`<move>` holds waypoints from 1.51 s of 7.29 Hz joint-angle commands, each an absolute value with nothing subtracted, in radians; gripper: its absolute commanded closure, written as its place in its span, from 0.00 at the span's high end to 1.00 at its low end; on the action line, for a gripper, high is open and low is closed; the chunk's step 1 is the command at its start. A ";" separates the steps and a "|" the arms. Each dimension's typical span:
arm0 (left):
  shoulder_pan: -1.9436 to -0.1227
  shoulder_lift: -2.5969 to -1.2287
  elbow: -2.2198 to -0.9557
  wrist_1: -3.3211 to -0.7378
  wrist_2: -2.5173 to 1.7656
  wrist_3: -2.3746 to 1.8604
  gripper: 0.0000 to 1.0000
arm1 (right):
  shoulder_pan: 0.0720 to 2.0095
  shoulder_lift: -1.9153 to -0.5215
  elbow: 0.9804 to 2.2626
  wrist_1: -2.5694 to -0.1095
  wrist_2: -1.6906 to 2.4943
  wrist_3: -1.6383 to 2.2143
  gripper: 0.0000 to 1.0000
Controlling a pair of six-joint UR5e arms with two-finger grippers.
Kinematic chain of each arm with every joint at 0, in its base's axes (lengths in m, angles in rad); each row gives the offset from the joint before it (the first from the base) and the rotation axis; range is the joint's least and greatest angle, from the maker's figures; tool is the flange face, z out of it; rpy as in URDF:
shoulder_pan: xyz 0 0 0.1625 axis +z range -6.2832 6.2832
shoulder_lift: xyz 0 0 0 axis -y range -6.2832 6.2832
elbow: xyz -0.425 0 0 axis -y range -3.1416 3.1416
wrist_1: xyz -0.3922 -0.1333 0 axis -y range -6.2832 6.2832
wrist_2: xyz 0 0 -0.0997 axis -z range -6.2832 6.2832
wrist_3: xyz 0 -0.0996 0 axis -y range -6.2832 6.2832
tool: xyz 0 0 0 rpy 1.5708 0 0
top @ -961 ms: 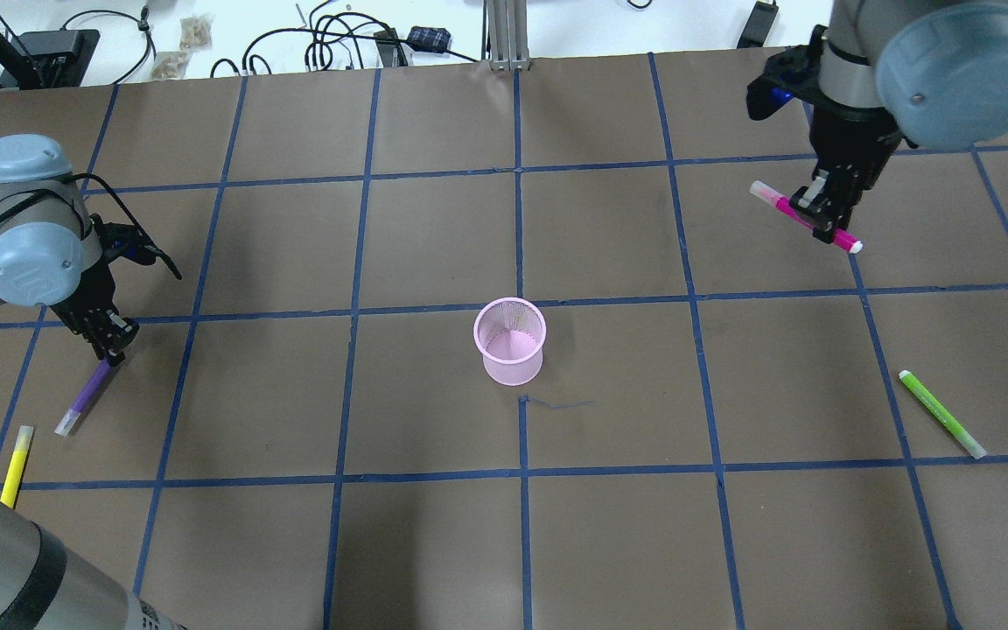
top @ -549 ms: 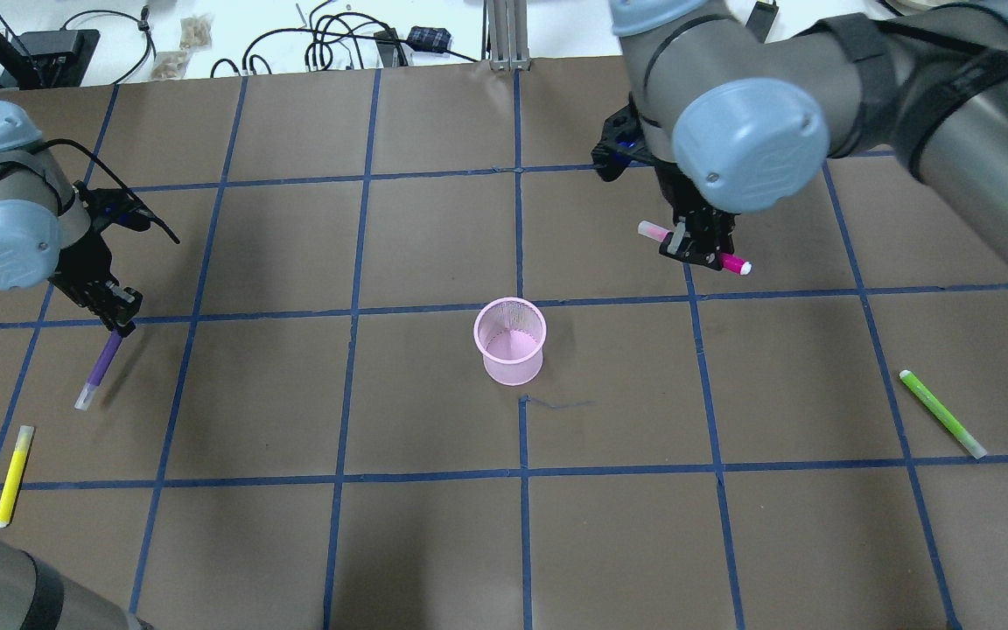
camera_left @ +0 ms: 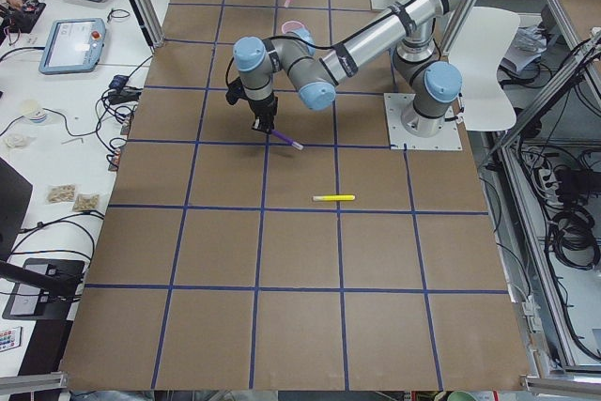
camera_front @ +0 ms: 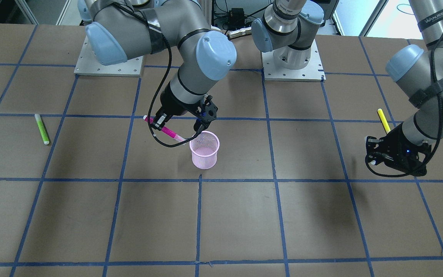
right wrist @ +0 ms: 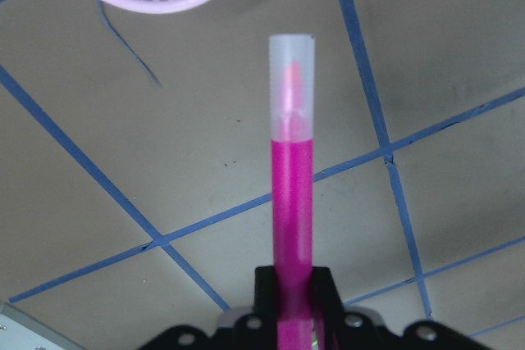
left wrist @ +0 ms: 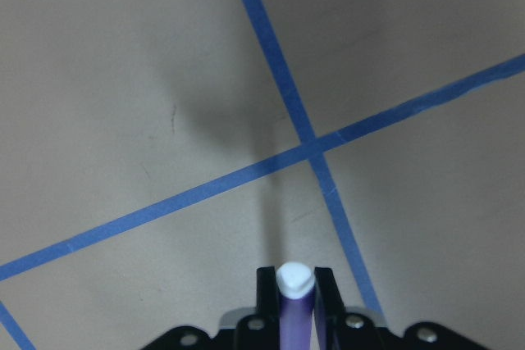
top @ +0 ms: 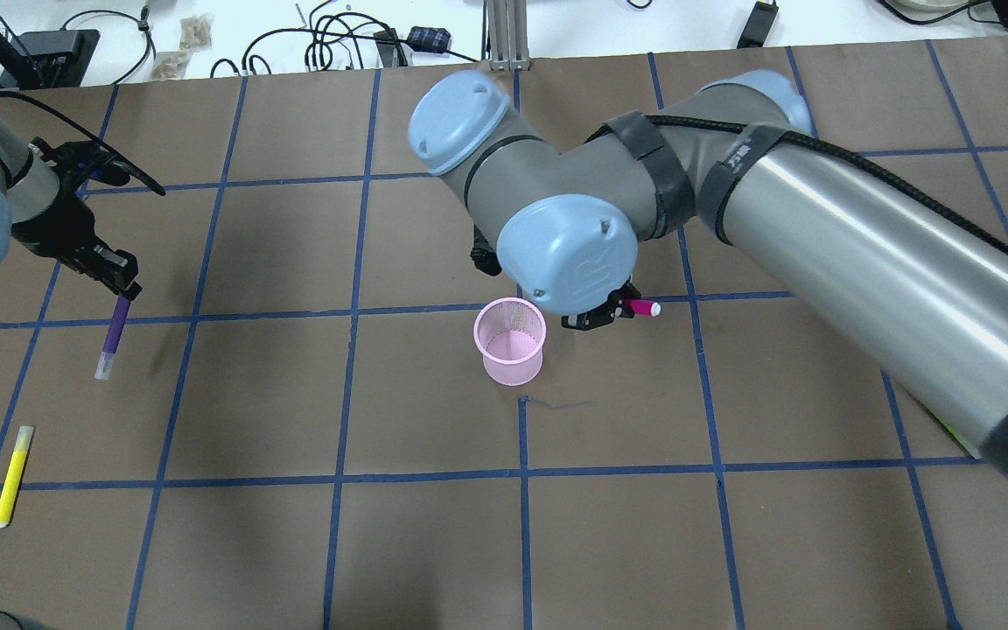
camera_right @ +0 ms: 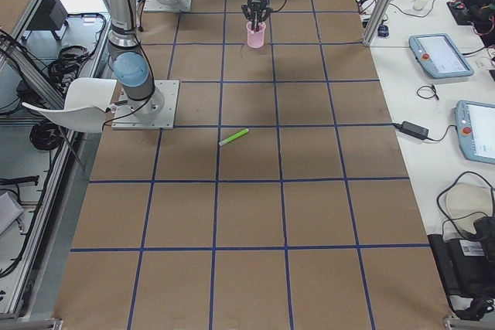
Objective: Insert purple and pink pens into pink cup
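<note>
Pink pen [right wrist: 291, 202], clamped in right gripper [right wrist: 294, 284], slanted beside pink cup [camera_front: 205, 152], probably needing uprighting over its rim; left gripper [top: 125, 289] clasped purple pen [top: 113, 337].

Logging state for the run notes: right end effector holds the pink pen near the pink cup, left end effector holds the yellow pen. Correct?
One error. The left end effector holds the purple pen, not the yellow pen, which lies apart on the table; the overhead exterior view shows it. The right end effector does hold the pink pen near the pink cup.
</note>
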State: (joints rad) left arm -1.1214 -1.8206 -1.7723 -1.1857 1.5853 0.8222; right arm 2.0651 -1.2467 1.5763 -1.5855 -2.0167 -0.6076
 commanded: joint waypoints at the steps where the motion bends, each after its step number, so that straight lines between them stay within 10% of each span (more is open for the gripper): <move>1: -1.134 -1.764 -1.769 -1.198 1.526 0.816 0.00 | 2.166 -1.201 1.557 -1.572 -2.084 -0.600 0.00; 7: -1.150 -1.709 -1.769 -1.212 1.414 0.811 0.00 | 2.220 -1.077 1.482 -1.519 -2.145 -0.600 0.00; 8: -1.150 -1.706 -1.769 -1.212 1.414 0.811 0.00 | 2.235 -1.077 1.468 -1.519 -2.145 -0.600 0.11; 10: -1.152 -1.680 -1.767 -1.212 1.408 0.811 0.00 | 2.237 -1.068 1.433 -1.520 -2.137 -0.601 0.82; 11: -1.152 -1.661 -1.767 -1.212 1.375 0.811 0.00 | 2.237 -1.068 1.434 -1.520 -2.134 -0.601 1.00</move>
